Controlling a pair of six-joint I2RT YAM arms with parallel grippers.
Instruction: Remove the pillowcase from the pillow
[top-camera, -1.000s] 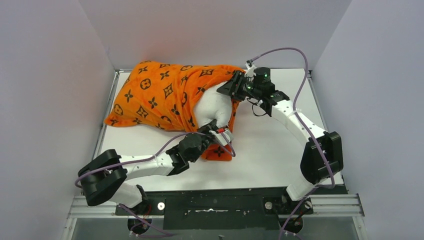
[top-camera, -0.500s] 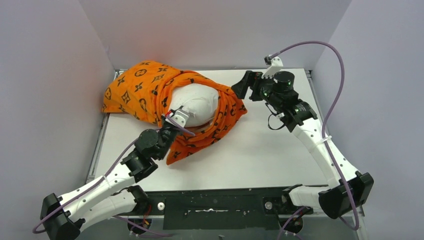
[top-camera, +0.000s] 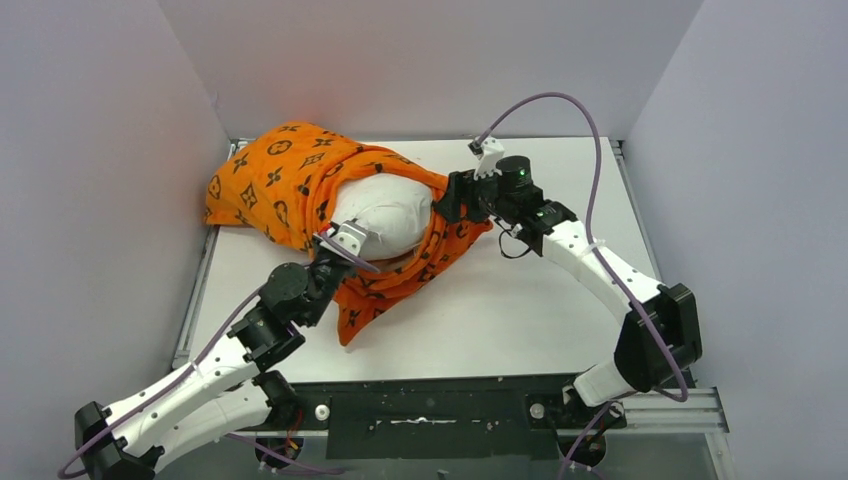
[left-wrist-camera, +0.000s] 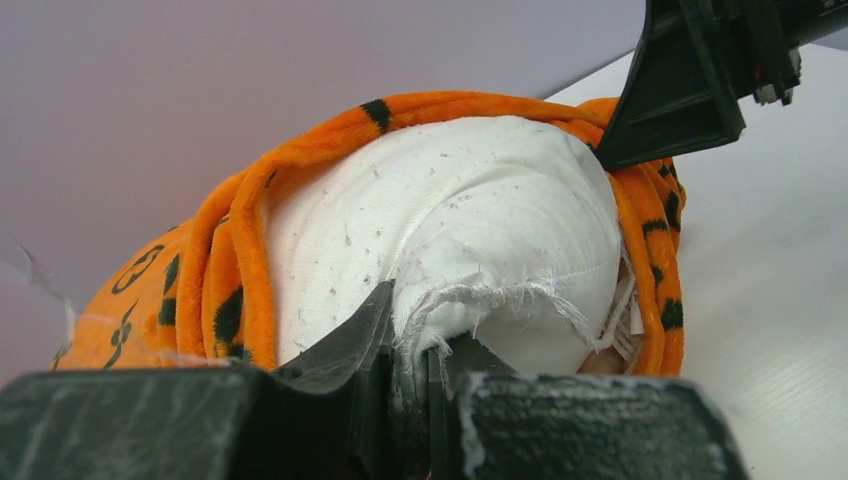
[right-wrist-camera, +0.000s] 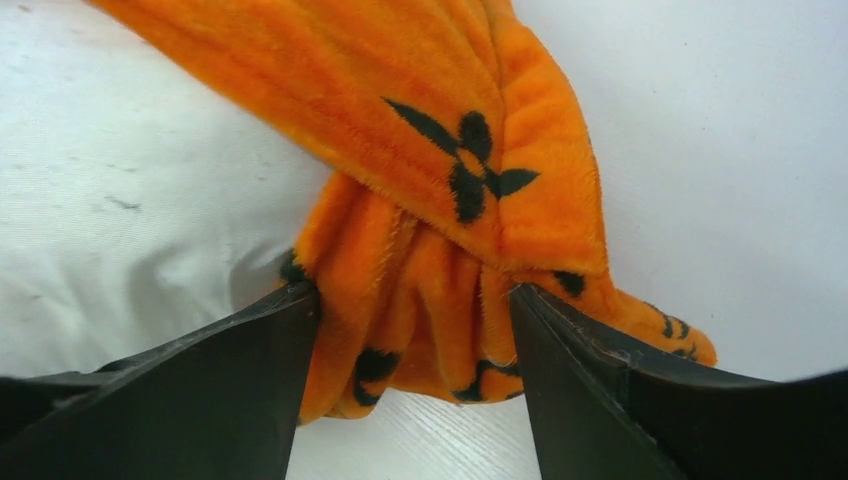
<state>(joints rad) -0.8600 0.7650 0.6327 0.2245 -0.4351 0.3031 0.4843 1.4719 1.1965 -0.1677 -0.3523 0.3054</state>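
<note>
Pillowcase (top-camera: 270, 185), bright orange with black motifs, lies bunched in the upper left of the overhead view, against the far left corner of the white table (top-camera: 540, 300). Its open mouth is peeled back around the pillow (top-camera: 385, 210), whose bare white end bulges out near the middle of the frame. A loose orange flap trails down toward the lower centre.

The left gripper (top-camera: 345, 240) sits at the lower edge of that white end. In its own wrist view its jaws are pinched tight on a frayed corner of the pillow.

The right gripper (top-camera: 450, 195) reaches in from the right, at the orange rim beside the pillow. In the right wrist view its fingers (right-wrist-camera: 230, 380) stand wide apart, with a gathered fold of the pillowcase between them. They are not squeezed onto the fold. White table shows to the right of the fold and the pillow to its left.
</note>
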